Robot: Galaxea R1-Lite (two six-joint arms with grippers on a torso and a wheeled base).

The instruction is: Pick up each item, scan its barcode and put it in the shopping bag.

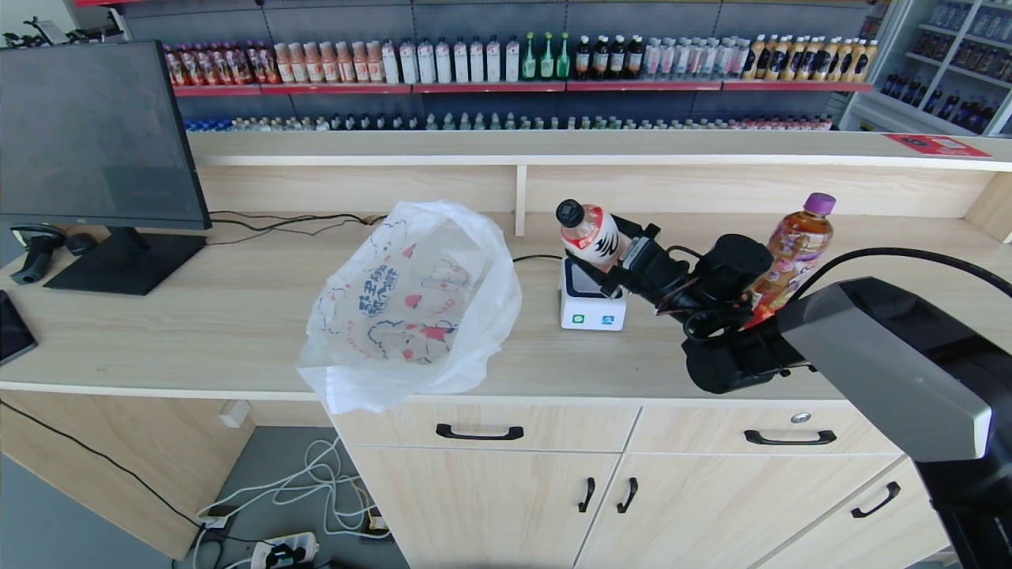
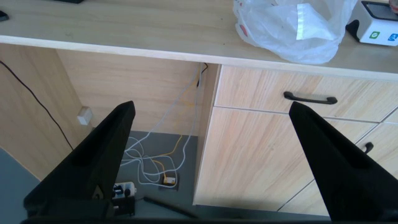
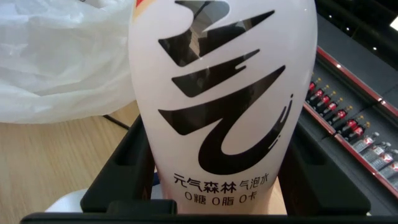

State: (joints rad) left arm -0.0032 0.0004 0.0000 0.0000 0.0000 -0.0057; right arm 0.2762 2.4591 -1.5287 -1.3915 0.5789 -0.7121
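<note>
My right gripper (image 1: 613, 265) is shut on a white-labelled drink bottle (image 1: 589, 233) with a black cap, held tilted just above the small white scanner box (image 1: 591, 304) on the counter. In the right wrist view the bottle (image 3: 221, 106) sits between both fingers (image 3: 124, 174). A crumpled white shopping bag (image 1: 415, 304) with printed figures lies left of the scanner, its mouth open upwards. My left gripper (image 2: 208, 168) hangs open just above counter height, in front of the cabinet, with the shopping bag (image 2: 292, 28) beyond it on the counter.
A tea bottle (image 1: 794, 249) with a purple cap stands on the counter behind my right arm. A monitor (image 1: 95, 138) and a handheld scanner (image 1: 32, 253) occupy the counter's left end. Cables (image 1: 300, 482) lie on the floor under the counter. Shelves of drinks line the back wall.
</note>
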